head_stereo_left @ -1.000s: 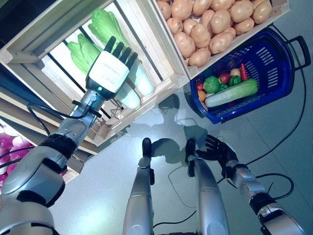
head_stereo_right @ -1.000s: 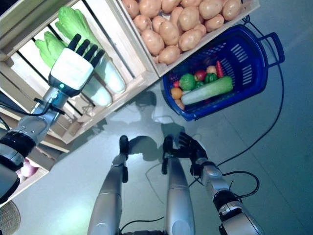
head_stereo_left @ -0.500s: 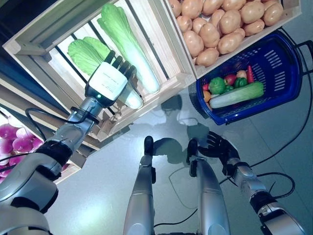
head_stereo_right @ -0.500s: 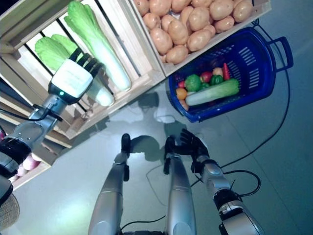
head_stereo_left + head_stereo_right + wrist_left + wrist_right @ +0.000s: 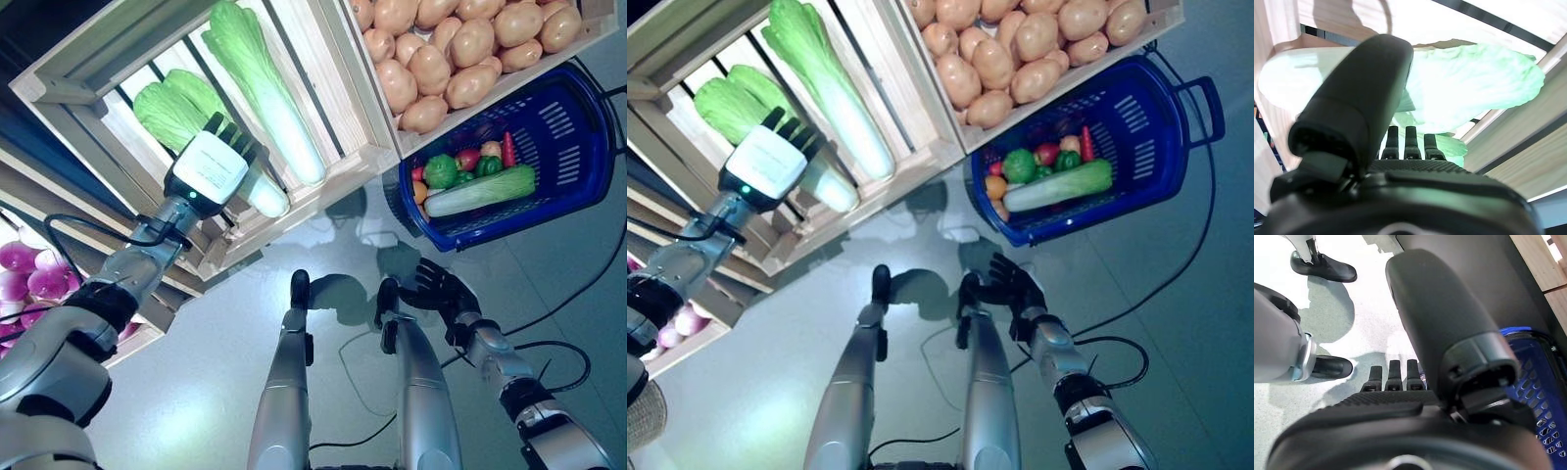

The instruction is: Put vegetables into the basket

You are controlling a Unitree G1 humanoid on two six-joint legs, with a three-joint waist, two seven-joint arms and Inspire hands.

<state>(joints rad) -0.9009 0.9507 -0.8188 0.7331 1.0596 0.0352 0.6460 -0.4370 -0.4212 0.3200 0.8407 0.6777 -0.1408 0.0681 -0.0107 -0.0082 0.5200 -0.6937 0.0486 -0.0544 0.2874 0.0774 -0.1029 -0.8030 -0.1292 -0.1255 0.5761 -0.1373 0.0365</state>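
Left hand [image 5: 209,168] reaches into the slatted pale wooden crate [image 5: 338,147], palm over the nearer pale-stemmed, green-leafed cabbage [image 5: 1449,83]; its fingers have not closed on it. Right hand [image 5: 438,291] hangs low, fingers relaxed, idle. Beside the crate sits the blue plastic basket [image 5: 578,147], already partly filled with vegetables.
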